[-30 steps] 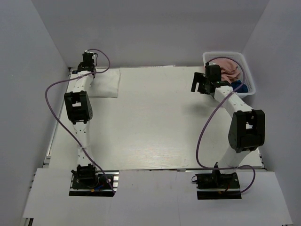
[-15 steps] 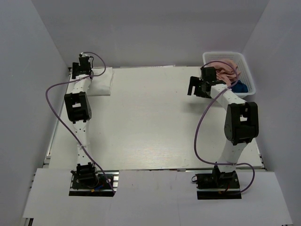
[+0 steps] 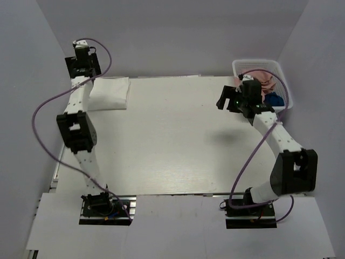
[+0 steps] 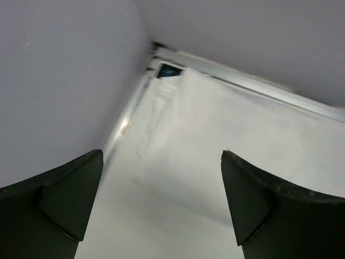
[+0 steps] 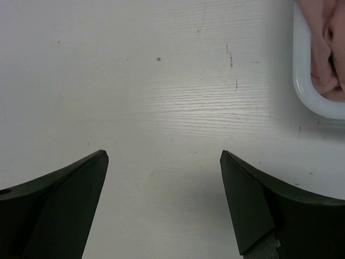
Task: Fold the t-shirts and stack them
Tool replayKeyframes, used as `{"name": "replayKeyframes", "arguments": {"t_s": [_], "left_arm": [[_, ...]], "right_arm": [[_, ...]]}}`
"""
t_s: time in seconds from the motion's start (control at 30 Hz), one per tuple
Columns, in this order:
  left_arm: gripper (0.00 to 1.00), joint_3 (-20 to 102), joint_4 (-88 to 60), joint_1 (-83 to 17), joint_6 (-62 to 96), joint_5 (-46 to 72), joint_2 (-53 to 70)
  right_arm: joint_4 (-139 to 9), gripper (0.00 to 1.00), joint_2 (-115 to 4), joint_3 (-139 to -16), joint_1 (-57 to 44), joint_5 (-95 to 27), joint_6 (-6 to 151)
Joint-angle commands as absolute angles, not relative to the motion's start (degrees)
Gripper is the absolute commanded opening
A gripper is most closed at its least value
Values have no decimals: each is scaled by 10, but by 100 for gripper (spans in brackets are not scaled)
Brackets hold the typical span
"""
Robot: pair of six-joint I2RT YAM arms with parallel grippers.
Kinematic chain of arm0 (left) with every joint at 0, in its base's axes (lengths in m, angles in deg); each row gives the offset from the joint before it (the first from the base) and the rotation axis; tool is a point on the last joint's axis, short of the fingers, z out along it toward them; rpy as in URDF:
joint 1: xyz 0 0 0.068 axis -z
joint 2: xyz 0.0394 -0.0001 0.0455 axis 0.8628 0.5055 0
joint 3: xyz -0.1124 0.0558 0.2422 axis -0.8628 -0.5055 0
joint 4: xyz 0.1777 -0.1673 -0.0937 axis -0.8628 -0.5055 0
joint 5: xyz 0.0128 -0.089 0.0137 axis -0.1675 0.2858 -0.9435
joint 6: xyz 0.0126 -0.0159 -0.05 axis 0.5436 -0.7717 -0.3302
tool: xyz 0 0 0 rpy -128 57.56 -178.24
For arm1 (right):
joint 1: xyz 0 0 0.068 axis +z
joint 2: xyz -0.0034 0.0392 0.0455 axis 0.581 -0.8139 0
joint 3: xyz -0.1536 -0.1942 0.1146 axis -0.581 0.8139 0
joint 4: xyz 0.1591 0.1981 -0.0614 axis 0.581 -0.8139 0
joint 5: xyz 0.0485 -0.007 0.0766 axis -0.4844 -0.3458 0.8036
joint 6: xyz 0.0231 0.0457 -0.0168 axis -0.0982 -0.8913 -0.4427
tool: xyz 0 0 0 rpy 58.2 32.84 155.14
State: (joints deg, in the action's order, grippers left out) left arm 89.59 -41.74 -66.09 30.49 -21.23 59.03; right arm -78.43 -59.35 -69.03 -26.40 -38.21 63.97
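Noting the white t-shirt (image 3: 110, 93) first: we find it folded into a flat rectangle at the far left corner of the surface (image 3: 178, 140), close to the left wall. In the left wrist view the same cloth (image 4: 205, 140) lies pale and smooth below the camera, its far end reaching the corner.

The pink t-shirt (image 3: 264, 81) sits crumpled in the white basket (image 3: 259, 63) at the far right corner. The navy t-shirt (image 3: 275, 100) shows beside it at the basket's near end. In the right wrist view we see only a pink fold (image 5: 326, 43) behind the basket's rounded rim (image 5: 304, 86), at the upper right.

The left pincer (image 3: 82, 70) hangs raised above the far left edge of the white t-shirt. Its fingers (image 4: 54, 199) stand wide apart, nothing between them, clear of the cloth.

The right pincer (image 3: 229, 100) hovers over bare surface just left of the basket. Its fingers (image 5: 59, 199) are likewise spread wide and hold nothing.
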Motion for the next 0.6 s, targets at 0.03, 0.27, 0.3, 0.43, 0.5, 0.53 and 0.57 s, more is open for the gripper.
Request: {"name": "replayKeyframes", "arguments": {"t_s": [0.03, 0.27, 0.3, 0.43, 0.5, 0.53, 0.57], "left_arm": [[100, 708, -397, -641, 132, 25, 336], [100, 249, -276, -545, -12, 117, -9], [100, 199, -296, -532, -25, 117, -38], [100, 153, -363, -527, -34, 52, -134], [100, 153, -373, -522, -49, 29, -166], [100, 153, -364, -522, -49, 38, -173], [100, 153, -357, -522, -49, 47, -178]], "right_arm": [[-758, 90, -497, -627, -266, -411, 616], [-744, 90, -400, -532, -266, -380, 560], [-739, 90, -374, -511, -264, -373, 554], [-670, 90, -326, -438, -266, -355, 539], [-627, 90, -300, -399, -266, -338, 545], [-623, 90, -288, -394, -266, -337, 543], [-615, 90, -282, -384, -266, -339, 544]]}}
